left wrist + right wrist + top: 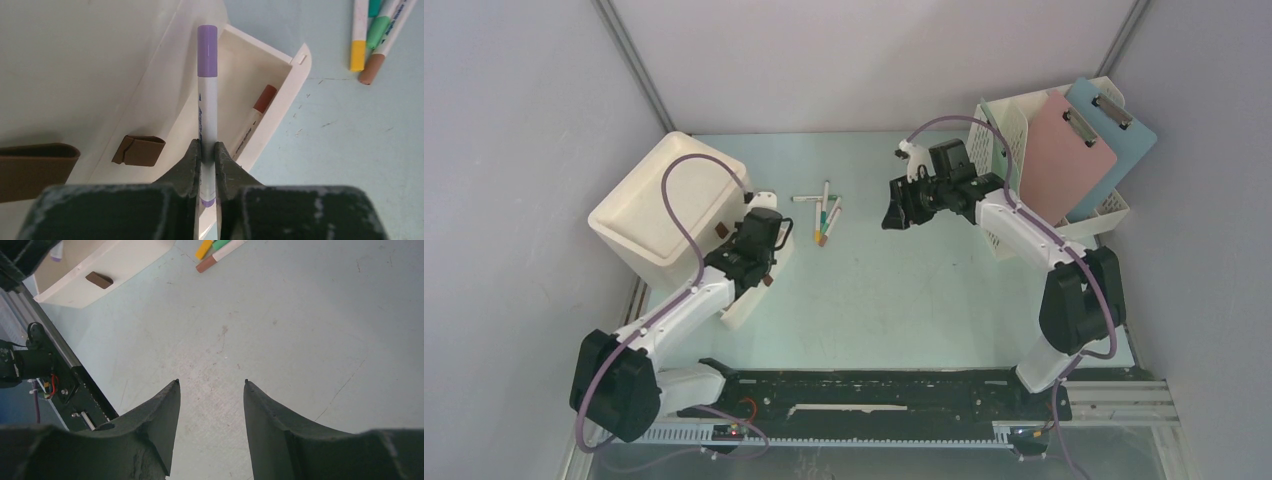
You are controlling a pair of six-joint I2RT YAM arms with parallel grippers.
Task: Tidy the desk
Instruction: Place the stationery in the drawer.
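Note:
My left gripper (208,147) is shut on a white marker with a purple cap (207,90). It holds the marker lengthwise over the open white drawer (285,100), where a brown-capped marker (257,112) lies. In the top view this gripper (764,235) sits by the white box-shaped bin (669,205). Several loose markers (824,212) lie on the mint-green desk (894,300); their yellow, green and brown caps (372,40) show in the left wrist view. My right gripper (211,383) is open and empty above bare desk (280,315), to the right of the markers (894,215).
A white perforated file rack (1014,150) at the back right holds a pink clipboard (1064,150) and a blue one (1114,140). The drawer front carries a brown handle (98,279). A black rail (874,385) runs along the desk's front edge. Grey panels wall the desk.

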